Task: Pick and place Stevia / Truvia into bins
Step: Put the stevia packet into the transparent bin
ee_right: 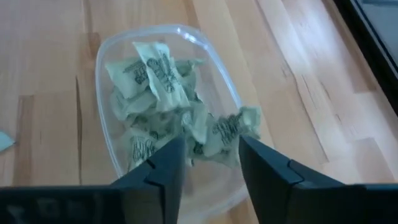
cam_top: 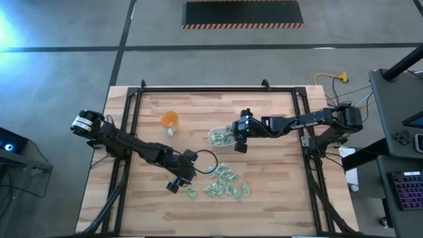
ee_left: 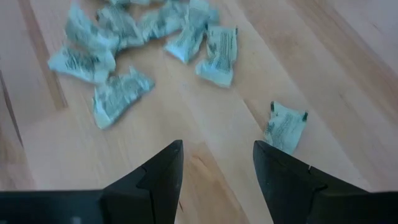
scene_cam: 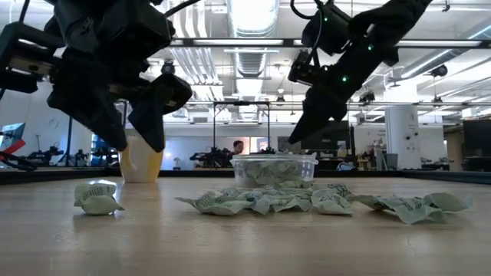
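So, starting at your left: the left gripper (cam_top: 173,186) hangs just above the wooden table (cam_top: 264,205) with its jaws spread apart and nothing between them. A single packet (ee_left: 285,126) lies on the wood just past its right-hand finger, apart from it, and the main scatter of green-and-white packets (ee_left: 124,56) sits farther ahead of the jaws, crumpled and overlapping. Off behind that arm you have an orange round object (cam_top: 170,119), well away from both grippers.

Moving across, the loose packets spread over the middle of the table between the two grippers, nearer the left one. The clear tub (ee_right: 109,62) stands upright beyond them, already holding a heap of packets.

On your right, the right gripper (cam_top: 242,137) hovers over the tub's near end, jaws apart. A crumpled packet (ee_right: 227,130) shows in the gap between its fingers (ee_right: 267,180), but you cannot tell whether it is pinched or just lying in the tub beneath
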